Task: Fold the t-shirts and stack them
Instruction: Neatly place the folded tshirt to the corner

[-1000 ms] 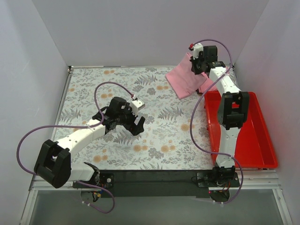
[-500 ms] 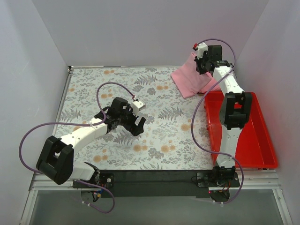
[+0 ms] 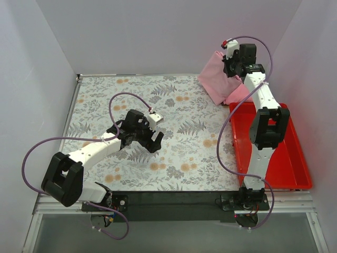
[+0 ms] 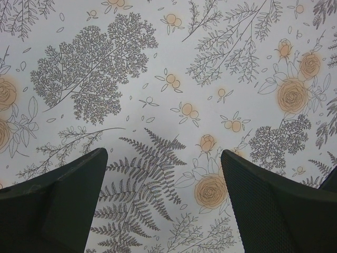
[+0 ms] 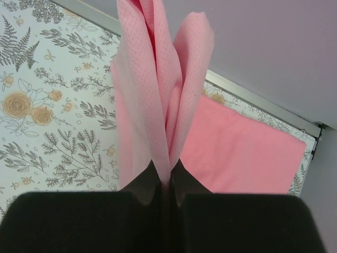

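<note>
Floral cloth (image 3: 105, 100) covered the table, with grey walls on three sides and a red tray (image 3: 295, 158) along the right edge. At the far right corner a pink shirt (image 3: 216, 79) hung lifted, its lower part draped on the cloth just beside the tray's far end. The main risk, as I judged it, was the hold. Only a narrow bunched fold was caught, so the mesh could slide free and the shirt drop in a heap. With the hem on the table, any sideways carry could drag and twist it, or snag it on the tray rim. With one grip point the shirt would likely land crumpled rather than flat, since the other arm was well apart from it. The right gripper (image 5: 166, 179) was clenched on that fold, jaws pressed together with the fabric rising in pleats between them. A flatter pink patch (image 5: 237, 153) lay behind, and I could not tell whether it was the same shirt or a second one. The left gripper (image 4: 163, 158) hovered over the near middle of the cloth, jaws spread wide, holding and touching nothing.
</note>
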Available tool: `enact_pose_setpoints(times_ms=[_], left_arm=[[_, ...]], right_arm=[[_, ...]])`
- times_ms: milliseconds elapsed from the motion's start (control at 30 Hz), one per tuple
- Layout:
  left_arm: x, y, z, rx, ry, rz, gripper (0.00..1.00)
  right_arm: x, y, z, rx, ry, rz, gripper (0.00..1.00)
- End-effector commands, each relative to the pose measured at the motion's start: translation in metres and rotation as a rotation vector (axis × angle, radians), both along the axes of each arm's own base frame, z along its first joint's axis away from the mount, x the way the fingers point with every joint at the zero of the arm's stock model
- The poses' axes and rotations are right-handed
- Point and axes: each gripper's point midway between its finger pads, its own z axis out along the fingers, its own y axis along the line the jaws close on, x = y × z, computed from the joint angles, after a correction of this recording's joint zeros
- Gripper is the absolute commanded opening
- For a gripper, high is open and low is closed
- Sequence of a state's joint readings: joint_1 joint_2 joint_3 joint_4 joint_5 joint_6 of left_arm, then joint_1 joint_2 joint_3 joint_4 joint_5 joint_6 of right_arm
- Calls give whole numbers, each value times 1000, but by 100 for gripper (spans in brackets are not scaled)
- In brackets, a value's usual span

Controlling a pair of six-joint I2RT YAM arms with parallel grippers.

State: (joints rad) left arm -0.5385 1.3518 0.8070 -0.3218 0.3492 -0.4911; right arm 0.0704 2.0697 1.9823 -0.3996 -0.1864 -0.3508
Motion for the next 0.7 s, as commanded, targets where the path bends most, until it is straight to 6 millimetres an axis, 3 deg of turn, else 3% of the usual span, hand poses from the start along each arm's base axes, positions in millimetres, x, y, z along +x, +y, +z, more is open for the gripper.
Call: enact_pose_setpoints(times_ms=[0,167,400,567,600,667], left_arm=[[8,-1,9,-5,-26,10,89],[9,-3,9,-10,-28,4,89],[10,-2,10,-10,-31,7,89],[8,-2,8,-9,-24,6,89],[8,-2,8,-8,-23,5,89],[8,-2,7,-7,-22,7,89]], right_arm=[[-1,-8,66,22,-134,-18,1],[-2,-16,72,27,-137,-36,1],[0,-36,51,17,-87,-78,1],[2,-38,48,-2,-87,-71,1],[4,-55,48,-10,-90,-98,1],[7,-61,43,-20,-86,-101,1]])
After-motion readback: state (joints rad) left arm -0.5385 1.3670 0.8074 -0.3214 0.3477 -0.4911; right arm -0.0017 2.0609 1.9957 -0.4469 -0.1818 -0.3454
